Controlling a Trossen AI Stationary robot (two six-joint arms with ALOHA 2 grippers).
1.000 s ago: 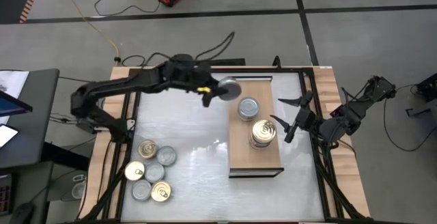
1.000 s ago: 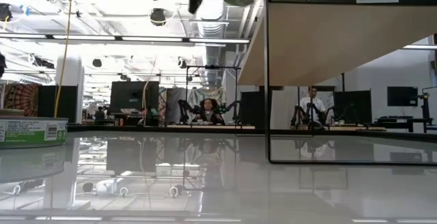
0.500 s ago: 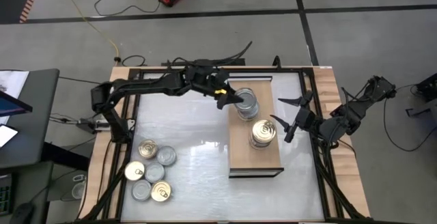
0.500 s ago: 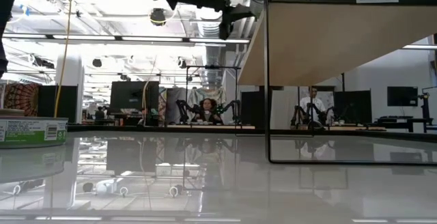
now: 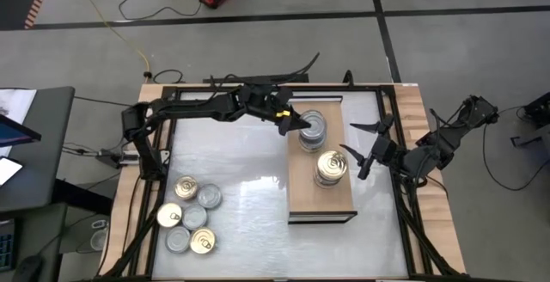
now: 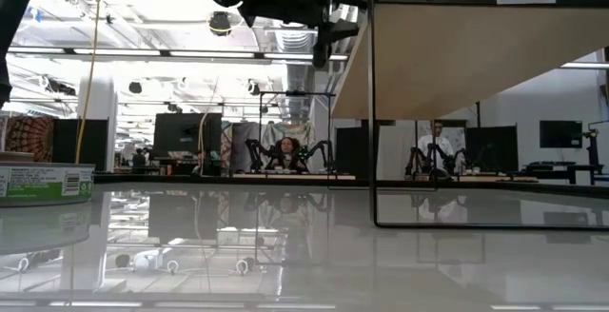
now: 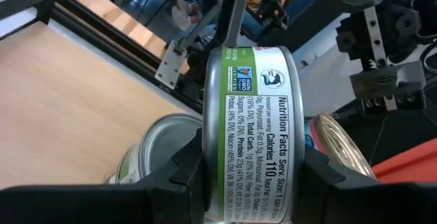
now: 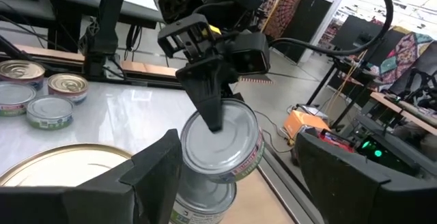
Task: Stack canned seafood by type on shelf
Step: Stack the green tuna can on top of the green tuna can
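Observation:
My left gripper (image 5: 299,124) reaches over the light-wood shelf (image 5: 302,194) and is shut on a green-labelled, silver-lidded tin (image 7: 250,128). That tin hangs right over a silver-lidded tin (image 7: 158,150) standing on the shelf's far half. A gold-lidded stack (image 5: 331,168) stands on the shelf nearer the middle. My right gripper (image 5: 357,150) waits open at the shelf's right edge, beside the gold stack. Several loose tins (image 5: 189,216) sit on the tabletop at near left. My left gripper pinches the tin across its two flat faces. One finger (image 8: 209,108) lies on the silver lid (image 8: 229,142) and the other is against the bottom. The fingers slant down from the table's left. The tin is tilted over the lower tin (image 8: 202,200); whether they touch I cannot tell.
The shelf has a thin dark frame (image 5: 320,217), and its near end is bare wood. In the low view it shows as a raised board (image 6: 457,55) with one tin (image 6: 43,181) at far left. Tabletop lies between the loose tins and the shelf.
My left gripper has carried the tin toward the table's right, from beside the shelf's far left corner onto the shelf. It has come down over the silver-lidded tin standing there. It has stayed shut on the tin.

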